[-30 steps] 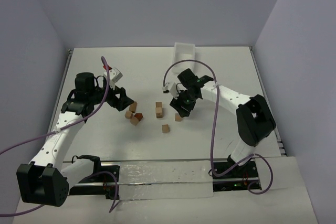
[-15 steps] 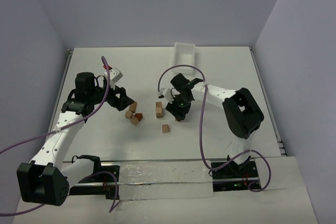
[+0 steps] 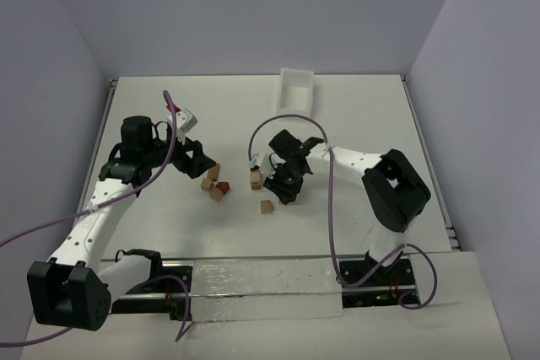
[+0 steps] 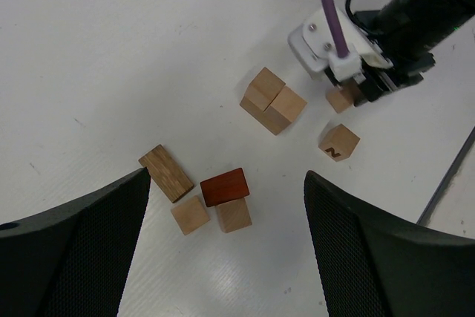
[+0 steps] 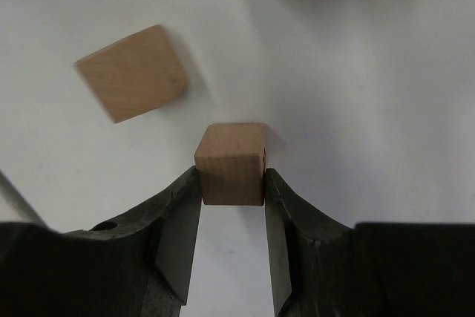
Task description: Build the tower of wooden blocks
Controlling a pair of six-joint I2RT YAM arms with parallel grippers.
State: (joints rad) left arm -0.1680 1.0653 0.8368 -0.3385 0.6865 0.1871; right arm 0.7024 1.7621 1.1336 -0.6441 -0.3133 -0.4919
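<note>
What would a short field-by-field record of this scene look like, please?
right claw: shut on small tan cube
left claw: open, empty, above the reddish block
pair: two tan blocks touching, near the right claw
loose: dark plank, tan cubes
far edge: white tray, apart from the blocks

One legible mark: a single dark capital letter, reading as "N", on a side face of a lone tan cube (image 4: 339, 142) in the left wrist view. The letter sits at a slant to the picture edges. The cube lies on the white table (image 4: 111, 50), to the near side of the paired blocks (image 4: 272, 99) at mid-scene. In the top view the letter is too small to read.
</note>
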